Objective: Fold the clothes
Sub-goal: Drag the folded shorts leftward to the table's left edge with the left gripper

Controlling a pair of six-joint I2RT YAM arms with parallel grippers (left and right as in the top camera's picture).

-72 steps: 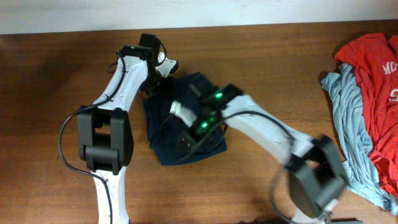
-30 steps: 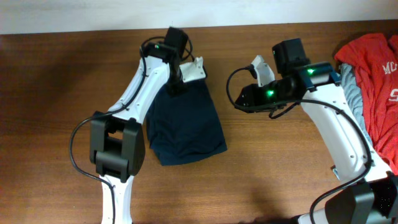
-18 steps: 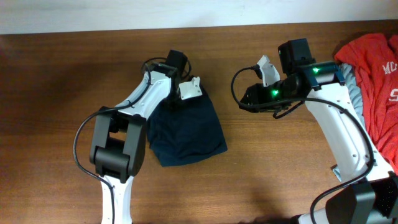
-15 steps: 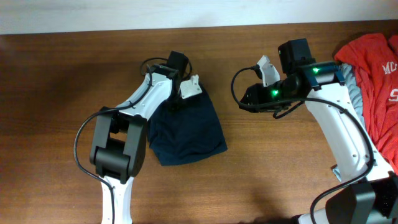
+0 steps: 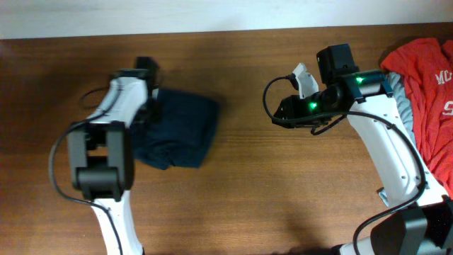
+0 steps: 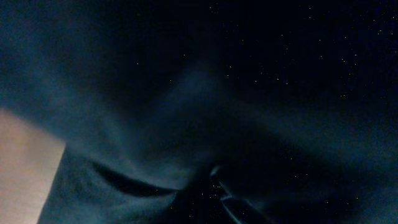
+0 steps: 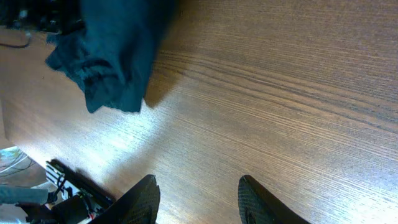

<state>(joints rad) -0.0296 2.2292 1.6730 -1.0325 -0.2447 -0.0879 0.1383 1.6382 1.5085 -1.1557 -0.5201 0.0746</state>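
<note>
Navy garment (image 5: pixel 180 127) crumpled, bunched at left jaws. Red tee (image 5: pixel 425 71) atop grey-blue garment (image 5: pixel 400 117), heaped well beyond right jaws.

Even light overhead; left wrist view dim and blurred against navy cloth (image 6: pixel 186 93); glare on tabletop (image 7: pixel 280 81).

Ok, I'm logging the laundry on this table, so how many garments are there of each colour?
navy garment: 1
red tee: 1
grey-blue garment: 1
Total: 3
</note>
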